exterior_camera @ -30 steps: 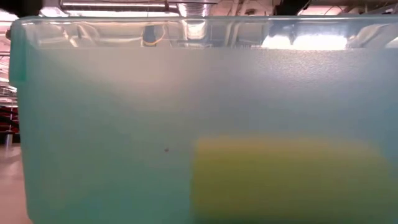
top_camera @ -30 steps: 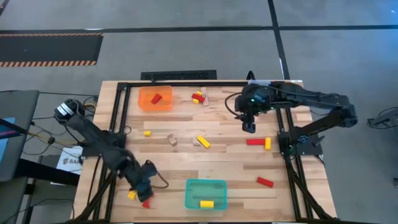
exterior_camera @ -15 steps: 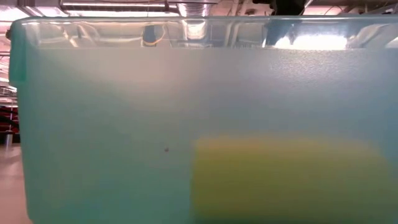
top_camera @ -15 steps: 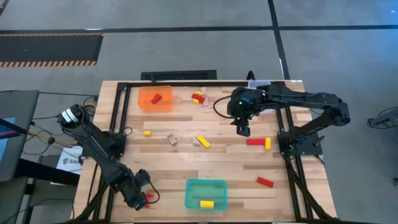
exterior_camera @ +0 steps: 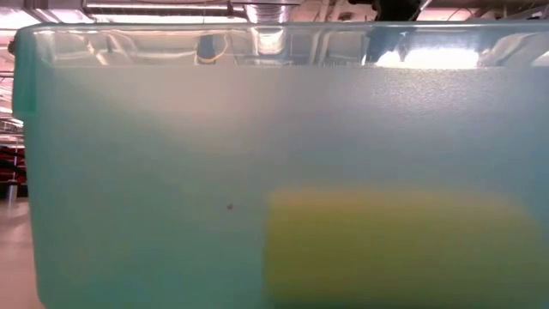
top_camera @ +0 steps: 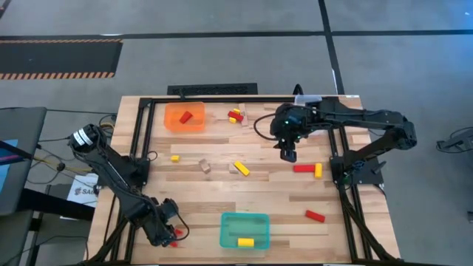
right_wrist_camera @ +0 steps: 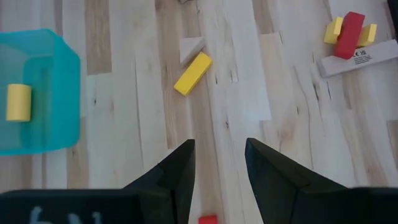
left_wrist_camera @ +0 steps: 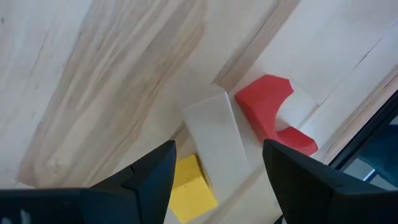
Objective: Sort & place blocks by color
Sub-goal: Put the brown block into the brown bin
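Note:
My left gripper (top_camera: pixel 165 232) hangs open over the table's near left corner, fingers pointing down. In the left wrist view, my left gripper (left_wrist_camera: pixel 217 147) has its fingers on either side of a pale wood block (left_wrist_camera: pixel 216 127) without touching it. A yellow block (left_wrist_camera: pixel 190 185) and a red arch block (left_wrist_camera: pixel 268 111) lie against that wood block. My right gripper (top_camera: pixel 288 154) hovers open and high over the table's far middle, nothing between its fingers (right_wrist_camera: pixel 219 143). An orange tray (top_camera: pixel 174 123) holds a red block (top_camera: pixel 185 117). A teal tray (top_camera: pixel 229 230) holds a yellow block (top_camera: pixel 245 241).
Loose blocks lie on the boards: a yellow one (top_camera: pixel 175 157), a wood one (top_camera: pixel 205 166), a yellow oblong (top_camera: pixel 242 169), red (top_camera: pixel 303 168) beside yellow (top_camera: pixel 318 170), red (top_camera: pixel 315 216), and a red-yellow cluster (top_camera: pixel 236 115). The teal tray's wall (exterior_camera: pixel 171 154) fills the low view.
My left gripper has swung toward the table's near left corner and come down over the small group of blocks there, now covering the yellow one in the high view. My right gripper has shifted a little toward the table's left. No block has moved.

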